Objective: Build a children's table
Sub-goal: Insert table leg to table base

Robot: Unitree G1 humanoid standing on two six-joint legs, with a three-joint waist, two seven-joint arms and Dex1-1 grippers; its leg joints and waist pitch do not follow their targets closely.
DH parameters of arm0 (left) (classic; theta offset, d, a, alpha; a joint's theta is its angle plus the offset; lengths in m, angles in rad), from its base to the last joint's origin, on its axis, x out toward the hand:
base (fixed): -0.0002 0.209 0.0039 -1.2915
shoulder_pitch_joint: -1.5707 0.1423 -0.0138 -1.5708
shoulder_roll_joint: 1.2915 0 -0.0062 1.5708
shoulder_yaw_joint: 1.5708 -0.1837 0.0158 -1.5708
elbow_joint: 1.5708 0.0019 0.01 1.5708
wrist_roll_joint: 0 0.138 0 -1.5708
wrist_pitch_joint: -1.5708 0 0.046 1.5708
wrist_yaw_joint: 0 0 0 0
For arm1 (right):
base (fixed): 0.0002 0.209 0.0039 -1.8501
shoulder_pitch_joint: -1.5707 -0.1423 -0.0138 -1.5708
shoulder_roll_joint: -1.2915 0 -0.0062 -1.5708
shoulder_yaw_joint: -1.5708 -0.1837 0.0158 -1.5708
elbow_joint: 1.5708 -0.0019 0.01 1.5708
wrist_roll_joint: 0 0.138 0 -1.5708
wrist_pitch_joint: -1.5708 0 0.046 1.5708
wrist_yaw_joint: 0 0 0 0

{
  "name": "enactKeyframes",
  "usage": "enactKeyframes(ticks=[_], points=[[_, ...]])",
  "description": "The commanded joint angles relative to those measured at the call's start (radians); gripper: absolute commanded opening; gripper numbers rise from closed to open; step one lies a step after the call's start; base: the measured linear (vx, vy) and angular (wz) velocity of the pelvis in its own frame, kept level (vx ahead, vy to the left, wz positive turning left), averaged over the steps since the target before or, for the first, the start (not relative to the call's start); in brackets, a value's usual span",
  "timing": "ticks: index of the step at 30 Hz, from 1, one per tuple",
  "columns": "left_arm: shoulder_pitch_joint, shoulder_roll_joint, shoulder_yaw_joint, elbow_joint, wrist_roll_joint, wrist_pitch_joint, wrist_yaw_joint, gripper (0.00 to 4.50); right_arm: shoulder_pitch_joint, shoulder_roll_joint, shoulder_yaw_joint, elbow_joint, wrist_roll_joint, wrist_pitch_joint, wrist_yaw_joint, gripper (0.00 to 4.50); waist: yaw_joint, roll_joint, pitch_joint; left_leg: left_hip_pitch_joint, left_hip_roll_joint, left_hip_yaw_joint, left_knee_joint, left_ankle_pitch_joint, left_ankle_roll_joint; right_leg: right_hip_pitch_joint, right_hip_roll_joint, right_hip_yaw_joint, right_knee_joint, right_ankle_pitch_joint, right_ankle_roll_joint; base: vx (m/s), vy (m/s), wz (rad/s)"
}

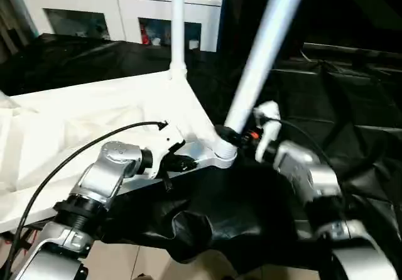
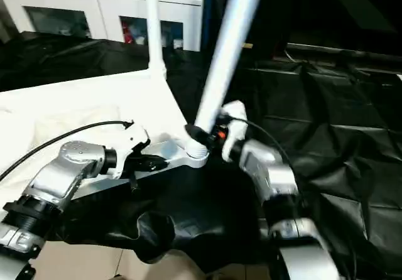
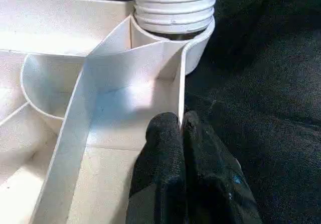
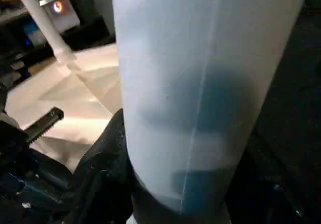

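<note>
Nearest me, the left hand is pinched tight on the rim of the upturned tabletop, just beside one corner socket. The right hand clasps the leaning leg rising from that socket. Farther off, a second leg stands upright. One white cabinet behind.

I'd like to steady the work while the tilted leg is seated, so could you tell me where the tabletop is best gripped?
Grip the tabletop by its thin upright edge wall beside the corner socket, coming in from the near side. The wall is narrow enough to pinch, and the left gripper is shut on it there, clear of the tilted leg.
</note>
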Motion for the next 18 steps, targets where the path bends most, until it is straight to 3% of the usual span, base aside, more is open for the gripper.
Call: enactKeyframes(ticks=[1,4,8,18], points=[[-0.029,0.004,0.029,0.016,-0.002,0.003,0.036,0.0,0.059,-0.003,0.008,0.007,-0.028,-0.005,-0.003,1.91,0.003,0.019,-0.069,0.002,0.012,0.001,-0.071,-0.277,0.004,0.058,-0.045,0.039,-0.078,-0.277,-0.209,0.0,0.0,0.0],[-0.035,0.004,0.03,0.023,0.0,0.001,0.042,0.0,0.092,-0.004,0.028,-0.014,-0.056,-0.054,-0.014,1.91,0.008,0.018,-0.069,0.003,0.013,0.0,-0.073,-0.284,0.001,0.057,-0.046,0.039,-0.081,-0.299,-0.195,0.0,0.0,0.0],[-0.041,0.007,0.026,0.035,0.008,-0.007,0.045,0.0,0.122,-0.017,0.097,-0.057,-0.129,-0.109,-0.029,1.9,0.005,0.018,-0.063,0.004,0.01,-0.002,-0.075,-0.32,-0.006,0.054,-0.044,0.037,-0.088,-0.369,-0.17,0.0,0.0,0.0],[-0.05,0.023,-0.002,0.053,0.025,-0.042,0.008,0.0,0.01,-0.026,0.181,0.006,-0.197,-0.06,0.011,1.9,-0.009,0.016,-0.061,0.006,0.01,-0.007,-0.076,-0.36,-0.004,0.049,-0.045,0.037,-0.094,-0.434,-0.156,0.0,0.0,0.0]])
